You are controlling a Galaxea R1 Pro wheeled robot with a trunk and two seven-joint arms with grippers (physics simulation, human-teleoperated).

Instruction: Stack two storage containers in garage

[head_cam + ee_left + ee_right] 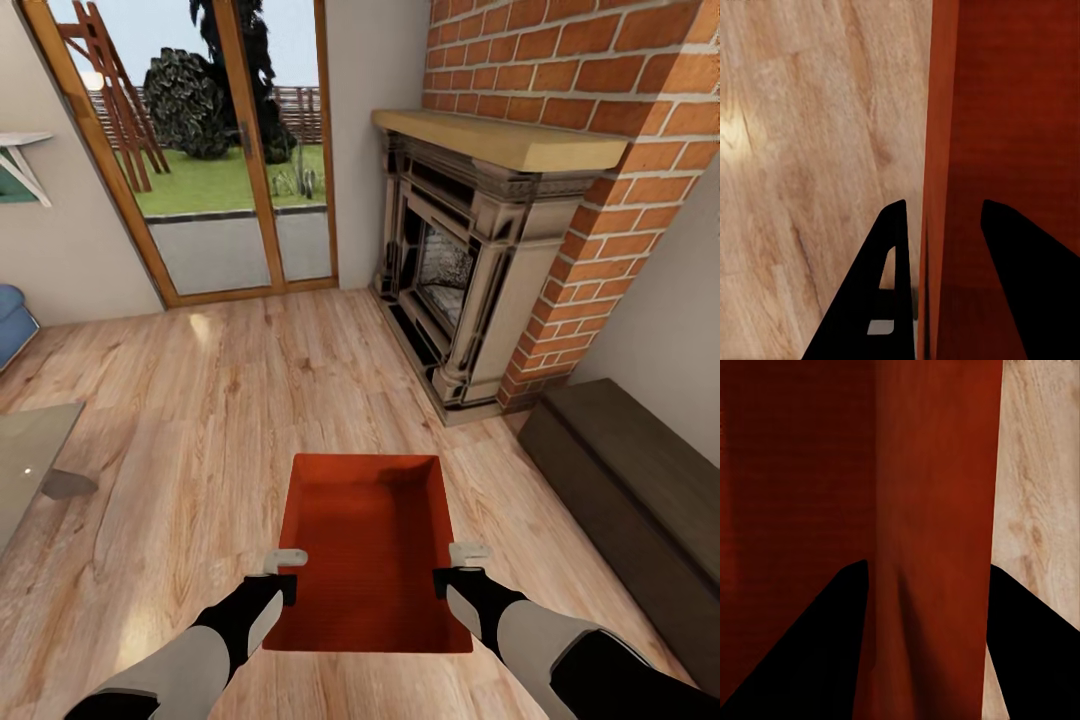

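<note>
One orange-red storage container (370, 530) sits low in the head view, open side up, over the living room's light wood planks. My left gripper (287, 565) straddles its left wall and my right gripper (465, 555) straddles its right wall. In the left wrist view the two black fingers of my left gripper (941, 210) stand on either side of the container's rim (945, 112). The right wrist view has my right gripper (926, 566) closed on the container's wall (930, 472). I cannot tell whether the bin rests on the planks or hangs just above them.
A brick fireplace (470, 270) stands ahead on the right, with a long low dark-brown cabinet (640, 490) along the right wall. Glass doors (230, 150) are straight ahead. A glass table corner (25, 450) and a blue seat (12, 315) lie at the left.
</note>
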